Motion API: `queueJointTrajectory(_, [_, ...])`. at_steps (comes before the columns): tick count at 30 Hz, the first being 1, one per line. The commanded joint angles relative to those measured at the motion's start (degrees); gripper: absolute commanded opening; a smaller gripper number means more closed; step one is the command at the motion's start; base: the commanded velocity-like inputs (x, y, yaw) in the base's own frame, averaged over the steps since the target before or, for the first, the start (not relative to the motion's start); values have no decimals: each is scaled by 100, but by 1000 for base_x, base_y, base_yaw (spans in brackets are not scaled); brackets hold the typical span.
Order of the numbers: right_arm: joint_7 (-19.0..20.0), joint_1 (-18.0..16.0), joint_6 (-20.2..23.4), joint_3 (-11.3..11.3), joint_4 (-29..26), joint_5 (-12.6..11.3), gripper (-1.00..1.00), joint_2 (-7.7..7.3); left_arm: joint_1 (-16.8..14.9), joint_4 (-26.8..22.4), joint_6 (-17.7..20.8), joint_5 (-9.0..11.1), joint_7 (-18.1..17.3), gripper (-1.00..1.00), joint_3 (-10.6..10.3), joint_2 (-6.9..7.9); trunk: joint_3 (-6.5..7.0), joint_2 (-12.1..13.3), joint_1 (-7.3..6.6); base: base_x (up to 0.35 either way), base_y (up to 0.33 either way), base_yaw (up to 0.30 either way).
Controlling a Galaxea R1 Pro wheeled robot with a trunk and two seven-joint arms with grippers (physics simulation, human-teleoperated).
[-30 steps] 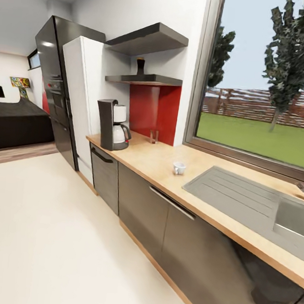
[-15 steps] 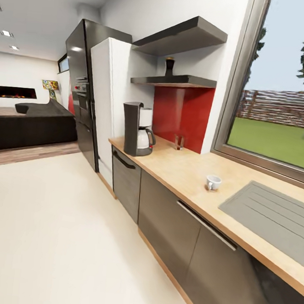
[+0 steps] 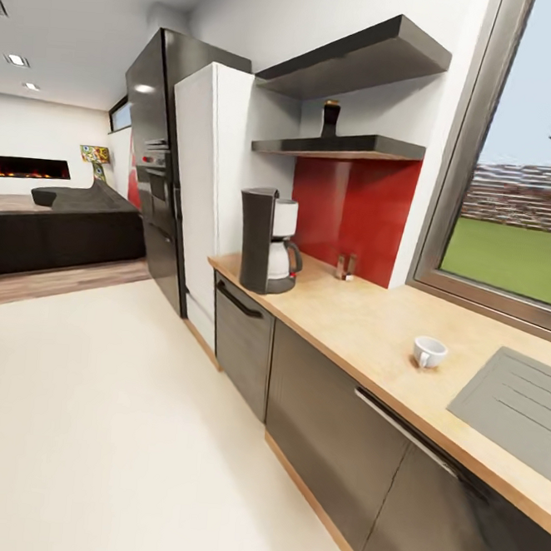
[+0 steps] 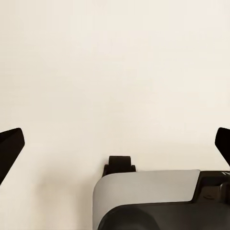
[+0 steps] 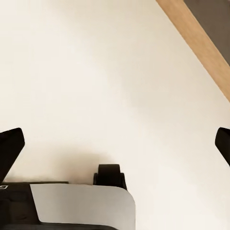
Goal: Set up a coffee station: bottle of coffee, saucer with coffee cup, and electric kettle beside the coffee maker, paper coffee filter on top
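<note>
Over the pale floor (image 4: 115, 72), your left gripper (image 4: 115, 143) and right gripper (image 5: 115, 143) both hang spread wide, holding nothing. On the countertop (image 3: 364, 317), the coffee maker (image 3: 268, 240) stands at the far end, the cup (image 3: 428, 351) well apart near the sink (image 3: 515, 405). The bottle (image 3: 330, 118) sits on the shelf (image 3: 341, 147).

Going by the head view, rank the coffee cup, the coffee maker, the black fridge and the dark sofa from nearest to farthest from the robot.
1. coffee cup: on the countertop, toward the right, near the sink drainer.
2. coffee maker: at the countertop's far end.
3. black fridge: beyond the counter's end, behind the white tall cabinet.
4. dark sofa: in the far room at left.
</note>
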Motion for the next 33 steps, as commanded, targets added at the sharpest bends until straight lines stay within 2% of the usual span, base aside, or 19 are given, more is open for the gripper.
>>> queueJointTrajectory(1, [-5,-2,-6,1,0,8,100,2,3,-6,-9,1,-1,100,5,-1,-5,-2,3,256,223,97])
queueJointTrajectory(14, [-19,-2,-10,1,-1,12,100,7,5,-6,-15,1,-1,100,5,-1,-5,-2,3,270,222,215])
queueJointTrajectory(33, [-11,-2,-10,1,-1,5,100,-54,3,-6,-17,1,-1,100,14,-1,-5,-2,3,289,211,15])
